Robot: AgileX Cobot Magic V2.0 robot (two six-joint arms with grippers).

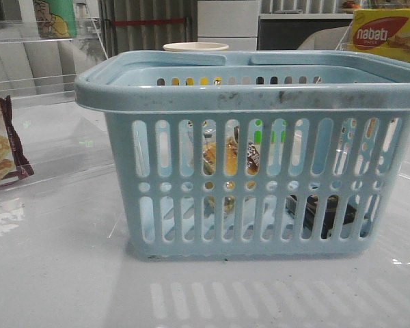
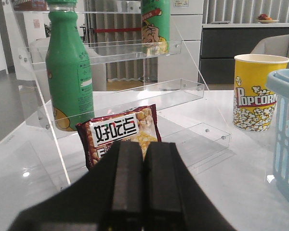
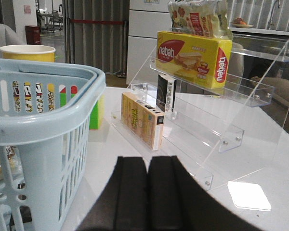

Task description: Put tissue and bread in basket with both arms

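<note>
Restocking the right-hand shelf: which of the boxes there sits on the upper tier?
The yellow Nabati wafer box, lying lengthwise on the upper tier. The tan box and the black-and-white box both stand on lower tiers beneath it.

One basket point(image 1: 260, 96) with one bread point(image 1: 227, 156) packet and one tissue point(image 1: 322, 212) pack inside. One popcorn cup point(image 2: 258, 91), one maroon snack bag point(image 2: 121, 132), two green bottles point(image 2: 67, 67). Two clear acrylic racks point(image 3: 216, 120). One yellow Nabati box point(image 3: 194, 57), plus two small boxes point(image 3: 142, 119) below it. Two grippers point(image 2: 143, 192).
</note>
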